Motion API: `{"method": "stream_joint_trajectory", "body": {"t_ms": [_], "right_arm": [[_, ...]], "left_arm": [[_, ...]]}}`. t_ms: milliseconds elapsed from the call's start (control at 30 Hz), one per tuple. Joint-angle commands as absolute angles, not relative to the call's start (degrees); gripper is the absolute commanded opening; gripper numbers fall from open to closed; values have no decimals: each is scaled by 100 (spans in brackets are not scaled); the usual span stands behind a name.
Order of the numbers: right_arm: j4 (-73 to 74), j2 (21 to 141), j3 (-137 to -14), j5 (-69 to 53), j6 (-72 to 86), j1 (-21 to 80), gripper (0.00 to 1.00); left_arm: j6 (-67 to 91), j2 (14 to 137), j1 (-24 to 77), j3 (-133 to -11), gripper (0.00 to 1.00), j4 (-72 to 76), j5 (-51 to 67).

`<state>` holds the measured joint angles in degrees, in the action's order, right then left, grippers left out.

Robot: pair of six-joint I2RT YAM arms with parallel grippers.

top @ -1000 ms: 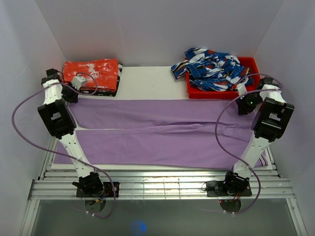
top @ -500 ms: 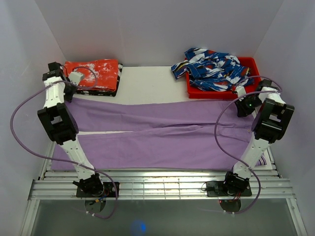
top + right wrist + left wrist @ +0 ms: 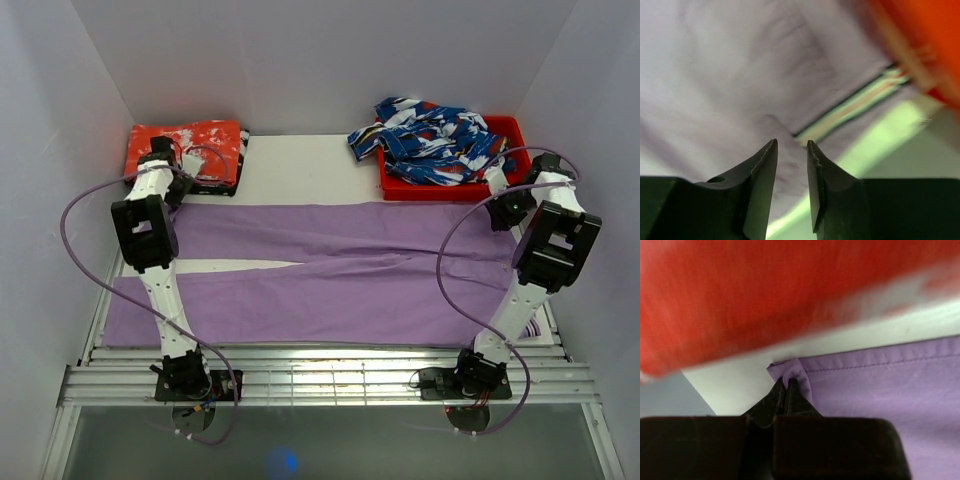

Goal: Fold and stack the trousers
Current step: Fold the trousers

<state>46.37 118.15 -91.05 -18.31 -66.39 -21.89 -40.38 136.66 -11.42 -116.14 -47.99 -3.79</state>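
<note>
From above, the trousers [image 3: 340, 270] lie spread flat across the table [image 3: 300, 165], legs running left and waistband at the right edge. The left fingers [image 3: 178, 188] sit at the far-left hem corner, just beside a folded red-orange cloth [image 3: 190, 150] in the back left corner. The right fingers [image 3: 512, 205] sit at the far waist corner, just in front of a red bin [image 3: 430, 191]. A blue-white-red patterned garment [image 3: 435, 140] spills over the bin's left rim. Bare table lies between cloth and bin. White walls close in at both sides and behind.

In the left wrist view, the left fingers [image 3: 777, 397] are clenched on a bunched hem corner of the trousers [image 3: 890, 400]. A strip of white table [image 3: 735, 385] separates it from the blurred red-orange cloth [image 3: 765, 295].

In the right wrist view, the right fingers [image 3: 762, 170] stand a little apart over the lilac trousers [image 3: 730, 75], near the striped waistband trim [image 3: 850, 112]. They pinch no cloth. The red bin [image 3: 925, 45] blurs at the upper right.
</note>
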Motion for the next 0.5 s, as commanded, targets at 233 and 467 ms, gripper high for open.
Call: {"method": "stream_joint_trajectory", "body": {"t_ms": [233,467], "right_arm": [[4131,12242,-10336,-2688,-6013,-2259,50],[4368,12542,-9995,-2663,-5968,-2171,46]], "left_arm": [[-4289,13060,-1512,-10344,0,-4298,-501],[-4306,13192,-1512,-10749,0,-4474,-369]]}}
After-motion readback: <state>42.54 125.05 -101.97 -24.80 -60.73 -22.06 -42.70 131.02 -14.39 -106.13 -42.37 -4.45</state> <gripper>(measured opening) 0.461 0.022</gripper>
